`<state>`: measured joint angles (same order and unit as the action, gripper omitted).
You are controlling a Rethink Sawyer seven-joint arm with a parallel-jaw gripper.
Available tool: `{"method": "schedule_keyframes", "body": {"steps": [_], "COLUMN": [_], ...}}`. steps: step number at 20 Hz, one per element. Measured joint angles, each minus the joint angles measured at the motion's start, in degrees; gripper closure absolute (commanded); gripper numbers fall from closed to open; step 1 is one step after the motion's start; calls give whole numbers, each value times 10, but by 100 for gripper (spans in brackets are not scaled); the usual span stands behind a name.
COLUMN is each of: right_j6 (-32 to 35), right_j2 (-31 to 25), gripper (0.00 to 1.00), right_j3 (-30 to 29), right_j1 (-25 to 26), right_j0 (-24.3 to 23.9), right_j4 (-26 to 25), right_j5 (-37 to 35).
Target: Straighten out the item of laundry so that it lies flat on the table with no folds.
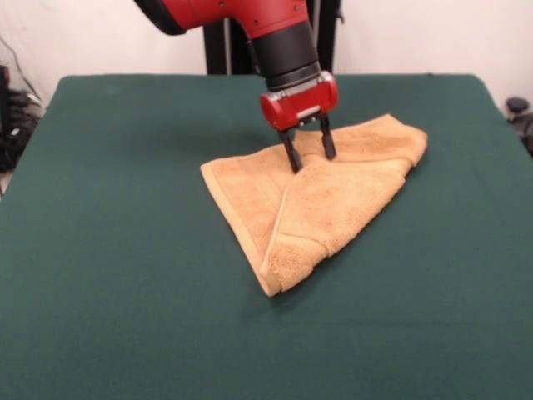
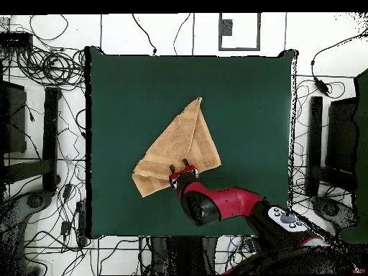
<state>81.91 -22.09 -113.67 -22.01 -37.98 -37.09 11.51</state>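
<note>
The orange-tan towel lies on the dark green table, a little right of centre. It is folded over on itself into a rough triangle, with one flap laid across the lower layer and a corner pointing toward the near edge. My gripper stands over the towel's far part, open, with both black fingertips down at the cloth. In the overhead view the towel sits mid-table, and the gripper is at the towel edge nearest the robot's base. No label shows.
Green cloth surrounds the towel on all sides. The red arm reaches in from the base side. Cables and dark stands lie on the floor beyond the table's edges.
</note>
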Motion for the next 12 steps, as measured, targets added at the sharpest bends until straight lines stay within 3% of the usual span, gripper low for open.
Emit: {"method": "schedule_keyframes", "body": {"steps": [12], "right_j6": [0], "right_j2": [-4], "gripper": [0], "right_j3": [-11], "right_j1": [4], "right_j0": [9], "right_j4": [20], "right_j5": [4]}}
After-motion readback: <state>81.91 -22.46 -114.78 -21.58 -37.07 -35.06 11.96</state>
